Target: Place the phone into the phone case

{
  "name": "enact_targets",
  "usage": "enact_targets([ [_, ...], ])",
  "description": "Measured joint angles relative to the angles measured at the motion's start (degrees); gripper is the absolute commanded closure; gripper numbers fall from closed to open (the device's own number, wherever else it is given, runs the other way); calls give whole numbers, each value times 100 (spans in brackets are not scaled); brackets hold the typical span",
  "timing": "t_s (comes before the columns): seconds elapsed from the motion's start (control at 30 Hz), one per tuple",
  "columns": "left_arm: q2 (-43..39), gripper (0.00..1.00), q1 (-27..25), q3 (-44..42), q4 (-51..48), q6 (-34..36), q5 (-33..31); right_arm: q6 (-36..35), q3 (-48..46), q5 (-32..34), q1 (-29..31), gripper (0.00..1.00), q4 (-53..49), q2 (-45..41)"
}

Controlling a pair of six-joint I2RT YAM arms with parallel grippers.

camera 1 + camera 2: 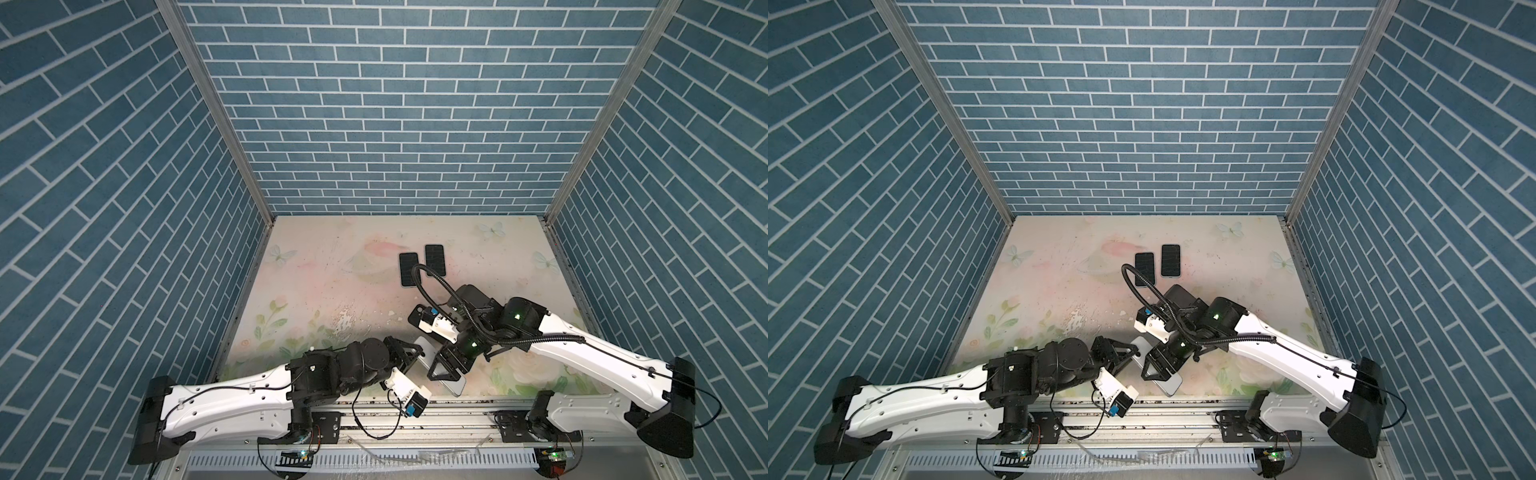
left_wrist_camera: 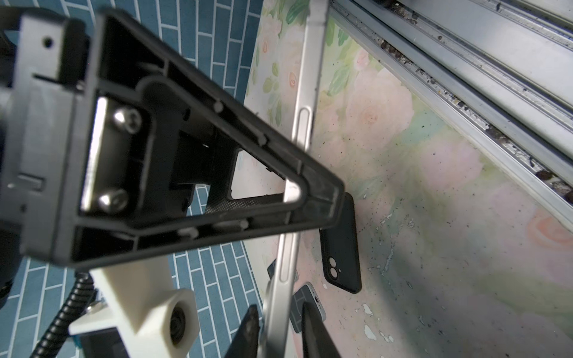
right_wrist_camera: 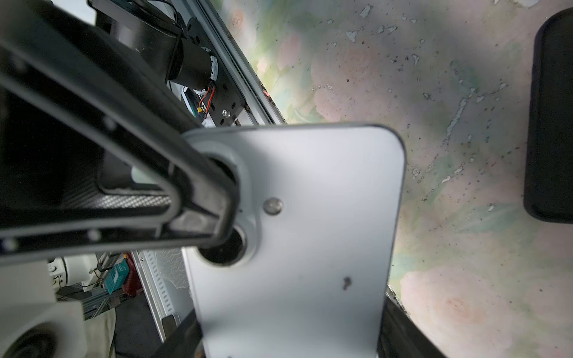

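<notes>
Two-handed hold over the front of the worktop. The right hand has its jaws set wide and is clamped across the width of the silver phone, with one finger on each long edge near mid-length. The left hand is closed narrow onto the phone's two flat faces at the camera end. In the right wrist view one of its fingers lies over the lens bump.

The phone is held off the worktop, tilted, silver back uppermost, just inside the front rail. The black phone case lies flat a little farther in, partly beneath the right arm's wrist camera, with neither hand on it. Its open side faces up. Two dark-screened phones lie side by side beyond it.

Handling, as judged: the phone is rigid, smooth and slippery, dense for its size, with glass that can break. The long edges at mid-length are the sound hold, since they leave the corners free to seat. The matte case looks soft and light, and is likely to slide unless pinned.
</notes>
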Motion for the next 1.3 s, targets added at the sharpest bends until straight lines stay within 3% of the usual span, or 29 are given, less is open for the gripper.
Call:
enact_targets([
  [0.17, 22, 99, 0, 85, -245, -63, 31, -55, 98, 94, 44, 49, -66, 72],
  [0.27, 42, 100, 2, 125, -348, -111, 68, -76, 101, 133, 70, 43, -72, 94],
  [0.33, 76, 100, 17, 260, -557, -260, 101, -101, 103, 144, 87, 28, -57, 92],
  [0.4, 151, 100, 39, 459, -844, -452, 131, -101, 109, 177, 94, 23, -22, 68],
  [0.5, 284, 100, 109, 802, -1237, -946, 184, -107, 109, 354, 107, 24, 81, -142],
  [0.73, 935, 100, 560, 1633, -2247, -2579, 389, -120, 131, 1438, 109, 26, 136, -1178],
  [0.9, 1360, 100, 1047, 1740, -2852, -3335, 951, -131, 133, 2107, 109, 31, 278, -1777],
  [1.0, 1270, 100, 1427, 1722, -3008, -3654, 1617, -216, 33, 2297, 109, 33, 481, -2124],
  [1.13, 1001, 100, 2092, 1725, -3021, -4028, 2688, -459, -409, 2107, 109, 40, 769, -2393],
  [1.3, 828, 100, 2374, 1722, -2999, -4352, 3637, -603, -938, 1670, 109, 45, 1150, -2345],
])
